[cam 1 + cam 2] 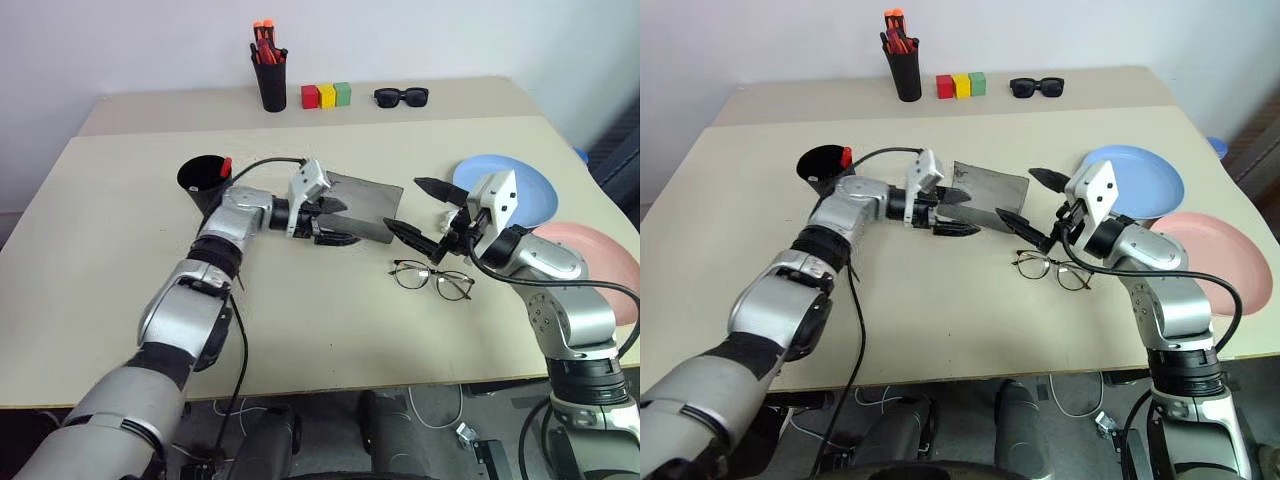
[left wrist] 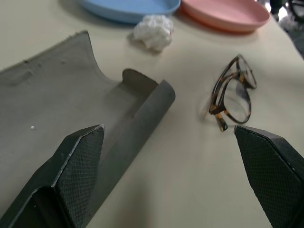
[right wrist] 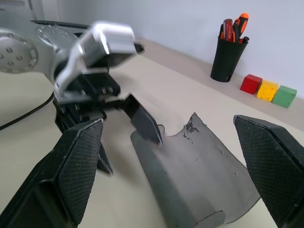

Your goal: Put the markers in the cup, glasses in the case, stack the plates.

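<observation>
**Both claws wide open and empty around the grey case**

Nearest, the front half of the beige tabletop (image 1: 330, 340) is bare, open room right up to its near edge. Just beyond, at about 1 o'clock from table centre, lie the thin tortoiseshell-rimmed glasses with clear lenses (image 1: 432, 279), folded, flat on the table and clear of both claws.

The right gripper (image 1: 425, 212) sits just above the glasses at 12 o'clock from them, pointing roughly level toward 9 o'clock, its two black fingers spread wide with nothing between them. The forearm comes in from 4 o'clock, wrist bent inward.

The left gripper (image 1: 335, 222) faces it from 9 o'clock, aimed toward 3 o'clock and slightly down, jaws also fully spread and holding nothing. Its fingertips are at the near left edge of the flat grey felt-like glasses case (image 1: 365, 205), whose flap curls up; I cannot tell whether they touch it.

Behind the left wrist, at 10 o'clock, stands the wide black plastic cup (image 1: 203, 178) with a red marker (image 1: 226, 166) poking out. At 3 o'clock, near the table's right edge, the light blue round plate (image 1: 530, 190) and the pink round plate (image 1: 600, 255) lie side by side, unstacked, with a crumpled white wad (image 2: 154, 29) beside the blue one.

Far back sit a narrow black pen pot (image 1: 270, 80), three coloured blocks (image 1: 327, 95) and chunky black sunglasses (image 1: 401, 97).
</observation>
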Motion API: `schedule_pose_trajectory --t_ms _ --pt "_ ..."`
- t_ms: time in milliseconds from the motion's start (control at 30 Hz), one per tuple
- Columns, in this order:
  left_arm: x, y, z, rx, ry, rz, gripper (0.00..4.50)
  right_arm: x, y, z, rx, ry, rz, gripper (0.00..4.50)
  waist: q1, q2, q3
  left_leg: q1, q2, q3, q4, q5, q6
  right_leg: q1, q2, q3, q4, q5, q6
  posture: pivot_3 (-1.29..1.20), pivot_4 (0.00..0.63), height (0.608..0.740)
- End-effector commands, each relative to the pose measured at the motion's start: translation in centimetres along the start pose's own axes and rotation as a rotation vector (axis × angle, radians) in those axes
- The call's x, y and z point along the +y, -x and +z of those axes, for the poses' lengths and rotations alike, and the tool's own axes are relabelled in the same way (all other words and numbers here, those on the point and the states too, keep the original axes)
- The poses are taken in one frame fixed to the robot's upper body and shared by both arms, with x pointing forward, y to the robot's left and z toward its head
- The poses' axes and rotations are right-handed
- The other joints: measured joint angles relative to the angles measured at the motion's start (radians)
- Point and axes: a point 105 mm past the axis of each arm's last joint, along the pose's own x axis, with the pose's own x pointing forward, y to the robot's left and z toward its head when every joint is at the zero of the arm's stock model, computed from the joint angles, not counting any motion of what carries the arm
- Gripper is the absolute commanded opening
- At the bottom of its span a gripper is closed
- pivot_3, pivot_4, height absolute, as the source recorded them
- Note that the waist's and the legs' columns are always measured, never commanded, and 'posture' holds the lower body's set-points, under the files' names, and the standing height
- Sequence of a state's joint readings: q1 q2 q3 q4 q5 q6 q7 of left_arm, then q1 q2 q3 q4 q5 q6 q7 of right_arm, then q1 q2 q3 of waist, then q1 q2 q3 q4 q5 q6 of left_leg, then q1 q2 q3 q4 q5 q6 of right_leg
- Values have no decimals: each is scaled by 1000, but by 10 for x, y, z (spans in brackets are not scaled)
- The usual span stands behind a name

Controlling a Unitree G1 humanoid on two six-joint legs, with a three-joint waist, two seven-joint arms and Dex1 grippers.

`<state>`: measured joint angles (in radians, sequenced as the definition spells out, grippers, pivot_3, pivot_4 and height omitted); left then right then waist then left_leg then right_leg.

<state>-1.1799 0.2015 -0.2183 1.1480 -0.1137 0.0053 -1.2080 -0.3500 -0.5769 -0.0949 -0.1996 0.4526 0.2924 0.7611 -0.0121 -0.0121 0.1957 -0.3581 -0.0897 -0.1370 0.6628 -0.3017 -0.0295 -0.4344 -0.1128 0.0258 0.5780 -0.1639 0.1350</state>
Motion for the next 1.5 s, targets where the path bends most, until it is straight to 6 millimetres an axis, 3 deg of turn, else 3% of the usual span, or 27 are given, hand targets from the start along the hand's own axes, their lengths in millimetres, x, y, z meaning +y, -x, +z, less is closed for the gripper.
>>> schedule_pose_trajectory --t_ms 33,167,233,267,500,633,767,900,1033,1133,1300,1433,1467,1500 --pt "7 -8 14 1 -69 56 4489 0 5 17 -53 53 -21 4500 2 0 0 0 0 0 0 0 0 0 0 0 0 0 0 0 150 740" --pt "6 -16 -3 104 -49 73 4489 0 8 18 -50 61 -36 4500 -1 0 0 0 0 0 0 0 0 1 0 0 0 0 1 0 150 740" --pt "4 -16 -12 162 -38 59 3945 0 9 19 -50 65 -43 4500 -3 0 0 0 0 0 0 0 0 0 0 0 0 0 1 0 150 740" --pt "4 -16 -13 169 -20 58 3625 0 9 19 -50 66 -45 4500 -3 0 0 1 0 0 0 0 0 0 0 0 0 0 1 0 150 740" --pt "7 -13 -15 192 -15 74 60 -1 7 20 -58 68 -49 4500 -1 0 0 1 0 0 0 0 0 0 0 0 1 0 1 0 150 740" --pt "6 -7 -13 217 -3 41 60 0 7 19 -55 68 -45 4500 -1 0 0 1 0 0 0 0 0 1 0 0 1 -1 1 0 150 740" --pt "-4 5 -2 193 53 -99 60 0 5 19 -54 66 -39 4500 -4 0 0 1 0 0 0 0 0 1 0 0 1 -1 1 0 150 740" --pt "-16 30 1 220 113 -244 60 -1 4 19 -54 69 -38 4500 -7 0 0 1 0 0 0 0 0 0 0 0 1 -1 1 0 150 740" --pt "-25 47 -5 261 96 -288 60 -1 3 17 -53 69 -35 4500 -7 0 0 1 0 0 0 0 0 0 0 0 2 -1 1 0 150 740" --pt "-38 60 -22 337 71 -313 60 -1 2 18 -58 71 -32 4500 -8 1 0 1 0 -1 0 0 0 0 0 0 2 -1 1 0 150 740" --pt "-56 59 -30 326 34 -375 60 -2 1 19 -60 72 -30 4500 2 1 0 0 0 -1 0 0 0 -1 0 0 3 -1 1 0 150 740" --pt "-56 51 -25 275 46 -364 60 -1 1 18 -57 72 -26 4500 1 1 0 0 0 -1 1 0 0 0 0 0 3 -1 1 0 150 740" --pt "-55 50 -23 267 56 -357 574 0 1 18 -55 69 -21 4500 0 1 0 0 0 -1 1 0 0 0 0 0 3 -1 1 0 150 740" --pt "-55 48 -19 248 59 -352 808 1 2 17 -54 57 -9 4500 -1 1 0 0 0 -1 1 0 0 0 0 0 3 -1 1 0 150 740"
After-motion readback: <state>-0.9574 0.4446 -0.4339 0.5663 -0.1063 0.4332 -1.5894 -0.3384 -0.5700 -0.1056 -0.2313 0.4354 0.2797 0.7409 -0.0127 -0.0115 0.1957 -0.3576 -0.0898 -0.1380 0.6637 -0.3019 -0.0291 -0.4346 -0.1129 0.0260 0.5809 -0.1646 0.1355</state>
